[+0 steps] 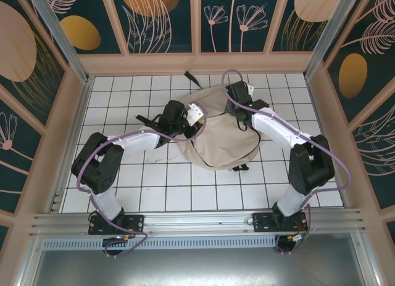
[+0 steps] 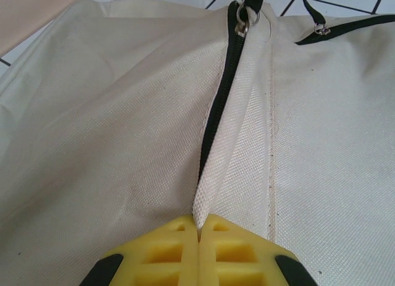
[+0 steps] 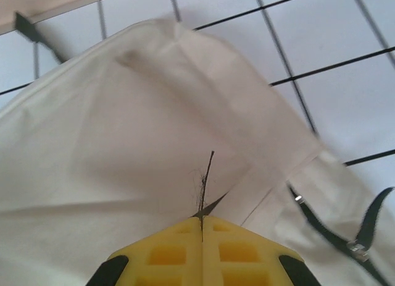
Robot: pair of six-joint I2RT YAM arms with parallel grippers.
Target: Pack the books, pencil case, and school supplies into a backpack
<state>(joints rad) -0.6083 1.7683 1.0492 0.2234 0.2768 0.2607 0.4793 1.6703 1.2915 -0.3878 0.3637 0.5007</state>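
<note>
White tiled table (image 1: 154, 193) with dark grid lines, boxed in by floral wall panels. Both arms are bolted at the near edge and reach away from it toward the middle of the table, elbows bent outward, wrists angled in at each other.

The left gripper (image 2: 199, 227) has its yellow fingers pressed tight together on a raised fold of the backpack (image 1: 219, 141), no gap between them. The pinched ridge runs straight ahead from the fingertips, with the black zipper (image 2: 216, 113) lying along its left side, up to a metal pull ring (image 2: 242, 20) at the far end. My guess is it's tenting the cloth to keep the zipper line taut and off the table.

The right gripper (image 3: 202, 219) is clamped together too, where a seam comes right into its tips. A thin dark strand sticks up just ahead of the fingers. Zipper tab or loose thread, I honestly can't tell. Off to its right a black strap (image 3: 333, 236) trails onto the tiles, and bare tile lies beyond the bag.

So both hands are at the far half of the bag, left hand on its middle-left part, right hand on its far-right edge. It looks like a two-handed zipper job, opening or closing. Whether anything is inside I can't make out.
</note>
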